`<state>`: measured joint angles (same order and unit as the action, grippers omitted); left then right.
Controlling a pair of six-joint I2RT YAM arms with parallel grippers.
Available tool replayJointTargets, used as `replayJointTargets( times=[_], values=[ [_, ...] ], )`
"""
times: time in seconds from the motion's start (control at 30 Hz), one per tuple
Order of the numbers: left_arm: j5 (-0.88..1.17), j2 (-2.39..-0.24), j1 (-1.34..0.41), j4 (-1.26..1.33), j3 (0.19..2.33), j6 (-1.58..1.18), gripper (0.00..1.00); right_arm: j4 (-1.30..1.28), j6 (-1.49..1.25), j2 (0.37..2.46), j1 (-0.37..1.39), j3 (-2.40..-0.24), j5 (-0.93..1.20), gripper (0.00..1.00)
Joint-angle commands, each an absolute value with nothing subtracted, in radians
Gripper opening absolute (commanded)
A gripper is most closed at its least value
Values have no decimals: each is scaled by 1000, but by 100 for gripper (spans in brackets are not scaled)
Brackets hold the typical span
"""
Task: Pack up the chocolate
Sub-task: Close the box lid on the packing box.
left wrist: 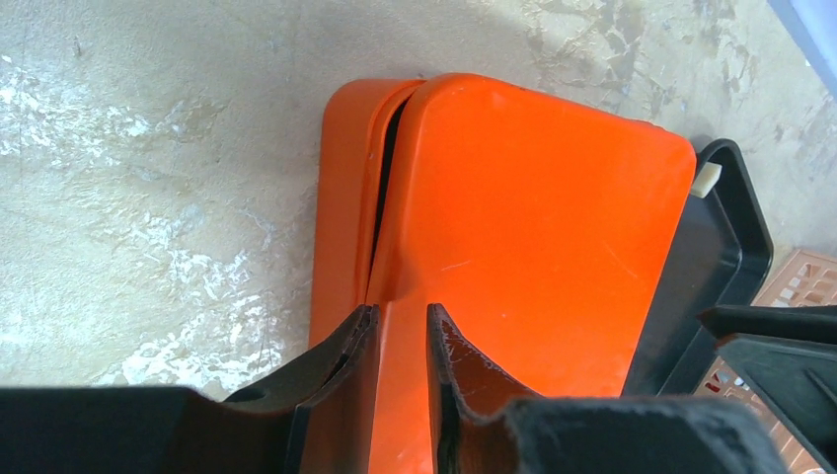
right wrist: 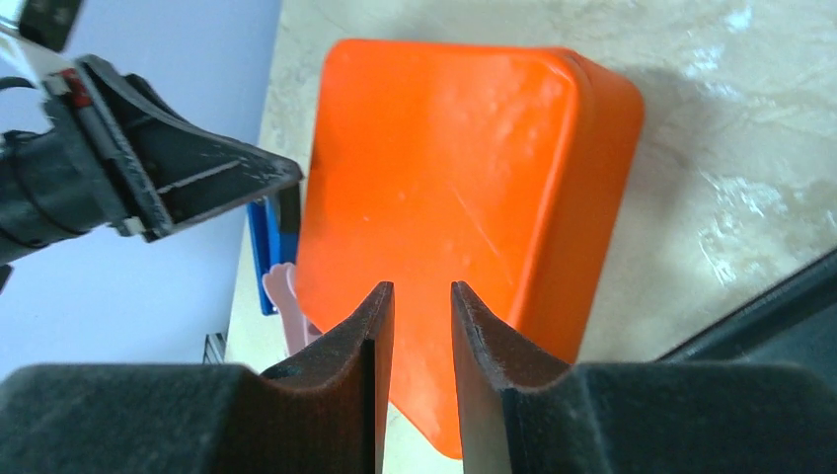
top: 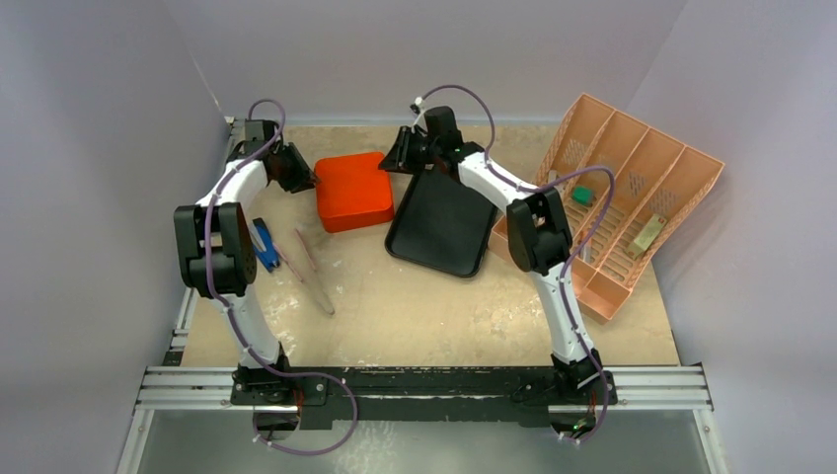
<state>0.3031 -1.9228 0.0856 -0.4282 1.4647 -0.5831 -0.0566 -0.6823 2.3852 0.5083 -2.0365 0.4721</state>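
1. The left gripper (left wrist: 403, 321) has its jaws closed narrowly on the near edge of the orange lid (left wrist: 533, 227). The lid sits askew, with a dark gap showing between it and the orange base (left wrist: 341, 197). A pinch this close to the rim could slip. The lid would then drop crooked, or the box would skate across the counter (left wrist: 148, 148).
2. If the lid is pressed down while misaligned, it may jam on a corner of the base instead of seating.
3. The chocolate is not visible in the box and is presumably under the lid. The one candidate in view is a small cream-white piece (left wrist: 706, 178) at the rim of the black tray (left wrist: 735, 237), just beside the box. Shutting the box now could leave that piece unpacked, and a nudge to the tray could knock it off.
4. The right gripper (right wrist: 422, 296) hovers over the lid from the opposite side, its jaws a narrow slit apart. They do not pinch anything. With both arms at one small box, opposing pulls could twist the lid, or the fingers could collide.
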Motion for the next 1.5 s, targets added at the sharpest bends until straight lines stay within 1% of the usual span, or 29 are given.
replayJointTargets(
  times=[0.0, 0.13, 0.2, 0.3, 0.43, 0.5, 0.6, 0.67, 0.87, 0.93, 1.13, 1.23, 1.37, 1.47],
  values=[
    [274, -1949, 83, -422, 1511, -583, 23, -3, -708, 2428, 505, -2115, 519, 30],
    [265, -1968, 83, -427, 1526, -580, 23, -50, -693, 2459, 502, -2173, 493, 33],
    [244, -1975, 83, -437, 1534, -576, 25, -93, -682, 2463, 503, -2195, 467, 35],
    [218, -1981, 83, -444, 1540, -570, 26, -140, -671, 2446, 504, -2189, 407, 40],
    [204, -1993, 83, -467, 1551, -560, 24, -154, -663, 2427, 504, -2150, 374, 47],
    [204, -1990, 83, -467, 1545, -560, 24, -149, -661, 2436, 504, -2154, 388, 47],
    [205, -1979, 83, -476, 1537, -558, 24, -169, -656, 2470, 504, -2191, 419, 42],
    [194, -1968, 83, -479, 1528, -556, 23, -183, -649, 2483, 504, -2211, 421, 42],
    [148, -1963, 83, -516, 1535, -526, 23, -146, -650, 2437, 505, -2172, 411, 54],
    [133, -1960, 83, -523, 1533, -521, 23, -153, -640, 2416, 504, -2171, 389, 56],
    [127, -1959, 83, -517, 1527, -525, 23, -185, -610, 2370, 505, -2123, 309, 52],
    [135, -1960, 83, -506, 1524, -532, 23, -168, -616, 2382, 505, -2104, 340, 49],
    [138, -1969, 83, -502, 1523, -536, 23, -148, -634, 2418, 509, -2113, 381, 42],
    [137, -1973, 83, -500, 1512, -536, 23, -140, -634, 2447, 510, -2136, 409, 39]
  ],
)
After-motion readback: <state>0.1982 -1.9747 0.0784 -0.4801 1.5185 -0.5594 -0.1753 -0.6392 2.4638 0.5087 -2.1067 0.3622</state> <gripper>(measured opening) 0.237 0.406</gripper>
